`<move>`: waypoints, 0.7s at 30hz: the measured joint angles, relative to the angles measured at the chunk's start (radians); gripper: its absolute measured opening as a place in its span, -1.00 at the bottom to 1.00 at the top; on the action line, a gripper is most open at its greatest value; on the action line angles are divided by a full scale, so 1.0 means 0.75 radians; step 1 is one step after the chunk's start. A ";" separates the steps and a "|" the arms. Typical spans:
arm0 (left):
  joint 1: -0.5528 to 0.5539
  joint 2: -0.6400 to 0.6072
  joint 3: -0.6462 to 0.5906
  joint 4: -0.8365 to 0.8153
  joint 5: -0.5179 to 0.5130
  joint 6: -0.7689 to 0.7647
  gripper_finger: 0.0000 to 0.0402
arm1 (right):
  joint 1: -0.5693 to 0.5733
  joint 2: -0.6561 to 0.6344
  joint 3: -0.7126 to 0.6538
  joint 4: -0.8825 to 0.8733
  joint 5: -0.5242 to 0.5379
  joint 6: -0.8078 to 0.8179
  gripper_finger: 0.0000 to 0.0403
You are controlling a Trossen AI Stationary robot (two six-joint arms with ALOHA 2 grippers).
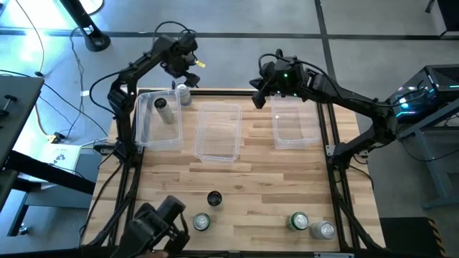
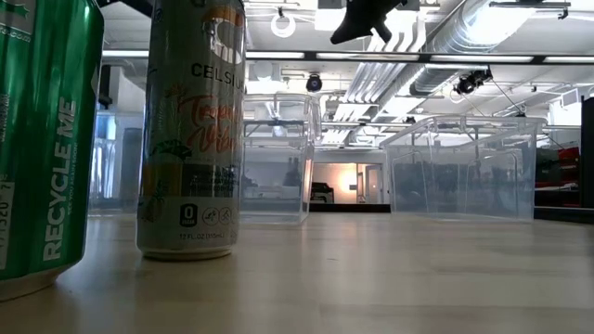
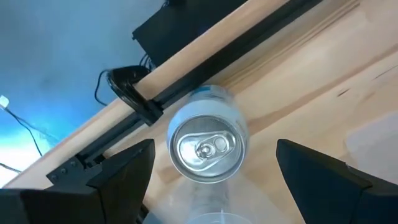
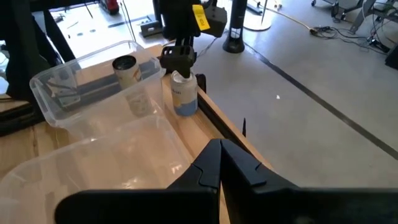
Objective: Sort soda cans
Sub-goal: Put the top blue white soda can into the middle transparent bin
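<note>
Left gripper [image 1: 183, 81] found above a silver can [image 1: 184, 94] at the table's far edge, just outside the far corner of the left bin [image 1: 147, 133]; fingers [image 3: 118, 171] spread wide to either side of the can's top, not touching it. Can seen upright, beside the dark frame rail [image 3: 186, 87]. Black can [image 1: 161, 104] noted standing inside the left bin, toward its far end. Middle bin [image 1: 217, 150] and right bin [image 1: 295, 137] observed with nothing visible inside. Right gripper [image 1: 259, 97] located above the table's far edge, between the middle and right bins, fingers pressed together, holding nothing. Four cans recorded along the near edge of the table: black can [image 1: 214, 198], green can [image 1: 201, 222] just beside it, second green can [image 1: 299, 221] and second silver can [image 1: 324, 230] standing close together near the right corner.
</note>
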 joint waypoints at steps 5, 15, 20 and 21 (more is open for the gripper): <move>0.007 -0.045 -0.115 0.059 0.012 -0.020 0.65 | 0.000 0.000 0.000 -0.023 -0.006 0.000 -1.00; 0.022 -0.066 -0.290 0.240 0.041 -0.057 0.65 | 0.000 0.000 0.000 -0.042 -0.035 0.000 -1.00; 0.022 -0.067 -0.319 0.260 0.024 -0.071 0.65 | 0.000 0.000 0.000 -0.043 -0.036 0.000 -1.00; 0.023 -0.067 -0.330 0.261 0.024 -0.071 0.65 | 0.000 0.000 0.000 -0.043 -0.036 0.000 -1.00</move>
